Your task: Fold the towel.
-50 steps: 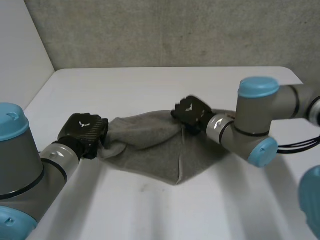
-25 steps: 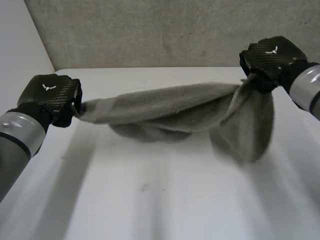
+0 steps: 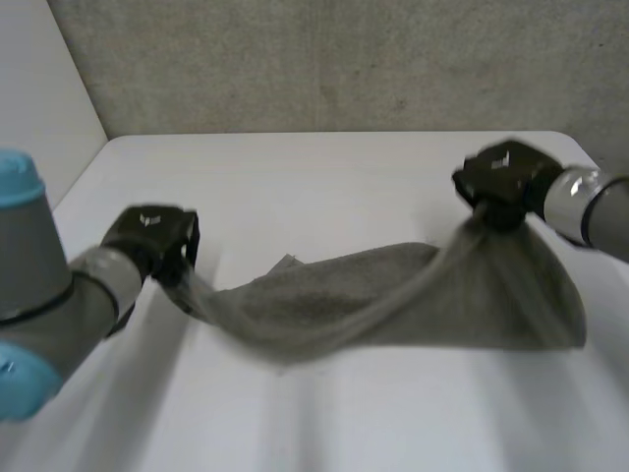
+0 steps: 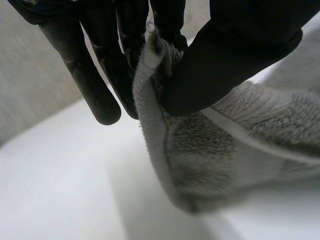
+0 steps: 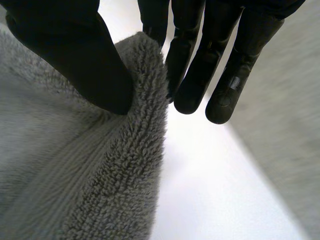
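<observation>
because the grey terry towel [image 3: 393,300] is soft, light and limp, it sags in a slack band between its held ends, and is best taken at the hemmed corners, where the thicker edge gives the fingers something to bite. it looks plush, rumpled and unfolded, its middle seemingly draped on the white table [image 3: 295,167] near the centre. the left hand [image 3: 152,236] at 9 o'clock pinches one hemmed corner between thumb and fingers, and the right hand [image 3: 501,177] at 2 o'clock pinches the opposite end likewise.
</observation>
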Motion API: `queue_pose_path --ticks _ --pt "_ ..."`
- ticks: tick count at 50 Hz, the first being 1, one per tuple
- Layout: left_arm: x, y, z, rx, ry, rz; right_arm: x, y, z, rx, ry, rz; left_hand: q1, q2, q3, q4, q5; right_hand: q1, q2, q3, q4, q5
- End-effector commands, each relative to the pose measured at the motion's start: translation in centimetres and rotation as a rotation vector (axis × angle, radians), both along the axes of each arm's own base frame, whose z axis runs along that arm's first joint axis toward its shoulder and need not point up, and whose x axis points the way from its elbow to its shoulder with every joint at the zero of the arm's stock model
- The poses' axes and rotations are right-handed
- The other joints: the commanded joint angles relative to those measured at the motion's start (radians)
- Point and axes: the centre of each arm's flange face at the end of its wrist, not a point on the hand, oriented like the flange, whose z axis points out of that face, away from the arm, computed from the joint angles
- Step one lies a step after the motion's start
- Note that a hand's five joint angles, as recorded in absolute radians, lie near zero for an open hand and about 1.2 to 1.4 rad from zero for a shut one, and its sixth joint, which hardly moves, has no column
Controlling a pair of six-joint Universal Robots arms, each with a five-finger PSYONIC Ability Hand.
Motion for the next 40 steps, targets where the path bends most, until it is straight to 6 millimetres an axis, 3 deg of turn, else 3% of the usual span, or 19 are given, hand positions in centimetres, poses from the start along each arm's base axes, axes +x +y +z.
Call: queue_pose_path --ticks 1,3,4,6,9,16,17,19,20,22,23,25,26,27,28,30,31,33,40 --pt "-1.9 -6.2 8.1 -0.403 0.138 0.014 1.2 -5.5 7.8 -0.537 -0.219 -0.122 0.203 0.178 0.18 0.179 0.185 0.352 0.224 0.209 0.2 0.293" --pt "-2.1 -7.5 13.3 -0.698 0.244 0.023 1.0 -5.6 13.1 -0.828 -0.38 -0.168 0.203 0.178 0.18 0.179 0.185 0.352 0.224 0.209 0.2 0.293" --pt "-2.1 -7.5 13.4 -0.699 0.245 0.023 0.9 -5.6 13.1 -0.829 -0.381 -0.169 0.203 0.178 0.18 0.179 0.185 0.352 0.224 0.209 0.2 0.293" --pt "-1.8 -6.9 18.1 -0.951 0.342 0.028 0.1 -4.4 16.6 -1.007 -0.492 -0.177 0.203 0.178 0.18 0.179 0.185 0.352 0.224 0.209 0.2 0.293" --pt "-1.8 -6.5 18.9 -0.992 0.359 0.025 0.0 -4.0 16.8 -1.006 -0.497 -0.173 0.203 0.178 0.18 0.179 0.185 0.352 0.224 0.209 0.2 0.293" --pt "-1.7 -6.6 14.8 -0.825 0.3 0.025 0.7 -3.8 11.2 -0.677 -0.382 -0.108 0.203 0.178 0.18 0.179 0.185 0.352 0.224 0.209 0.2 0.293" --pt "-1.7 -6.6 14.8 -0.824 0.3 0.025 0.7 -3.8 11.2 -0.677 -0.381 -0.107 0.203 0.178 0.18 0.179 0.185 0.352 0.224 0.209 0.2 0.293" --pt "-1.5 -6.5 12.2 -0.743 0.269 0.027 1.0 -3.3 8.5 -0.558 -0.34 -0.071 0.203 0.178 0.18 0.179 0.185 0.352 0.224 0.209 0.2 0.293" --pt "-1.5 -6.5 12.2 -0.743 0.268 0.027 1.0 -3.3 8.5 -0.557 -0.34 -0.071 0.203 0.178 0.18 0.179 0.185 0.352 0.224 0.209 0.2 0.293" --pt "-0.7 -6.5 9.1 -0.654 0.223 0.046 1.3 -2.7 5.7 -0.455 -0.311 -0.032 0.203 0.178 0.18 0.179 0.185 0.352 0.224 0.209 0.2 0.293" --pt "-0.6 -6.5 9.1 -0.653 0.223 0.046 1.3 -2.7 5.7 -0.454 -0.31 -0.032 0.203 0.178 0.18 0.179 0.185 0.352 0.224 0.209 0.2 0.293" --pt "0.3 -6.2 5.9 -0.557 0.182 0.066 1.4 -2.2 2.3 -0.349 -0.277 -0.007 0.203 0.178 0.18 0.179 0.185 0.352 0.224 0.209 0.2 0.293" --pt "0.3 -6.2 5.9 -0.557 0.182 0.066 1.4 -2.2 2.2 -0.348 -0.277 -0.006 0.203 0.178 0.18 0.179 0.185 0.352 0.224 0.209 0.2 0.293" --pt "0.6 -5.8 4.1 -0.504 0.155 0.068 1.6 -1.9 0.0 -0.282 -0.261 0.006 0.203 0.178 0.18 0.179 0.185 0.352 0.224 0.209 0.2 0.293" --pt "0.6 -5.8 4.1 -0.503 0.155 0.068 1.6 -1.9 0.0 -0.282 -0.261 0.006 0.203 0.178 0.18 0.179 0.185 0.352 0.224 0.209 0.2 0.293" --pt "0.8 -4.7 0.7 -0.396 0.109 0.064 1.5 -1.5 -4.1 -0.152 -0.224 -0.003 0.203 0.178 0.18 0.179 0.185 0.352 0.224 0.209 0.2 0.293" --pt "0.8 -4.7 0.7 -0.396 0.109 0.064 1.5 -1.5 -4.1 -0.151 -0.224 -0.003 0.203 0.178 0.18 0.179 0.185 0.352 0.224 0.209 0.2 0.293" --pt "1.2 -3.5 -2.3 -0.292 0.062 0.058 1.4 -0.7 -7.8 -0.019 -0.176 -0.012 0.203 0.178 0.18 0.179 0.185 0.352 0.224 0.209 0.2 0.293" --pt "1.7 -1.1 -5.5 -0.146 -0.031 0.024 -0.1 0.2 -10.2 0.109 -0.085 -0.04 0.203 0.178 0.18 0.179 0.185 0.352 0.224 0.209 0.2 0.293"
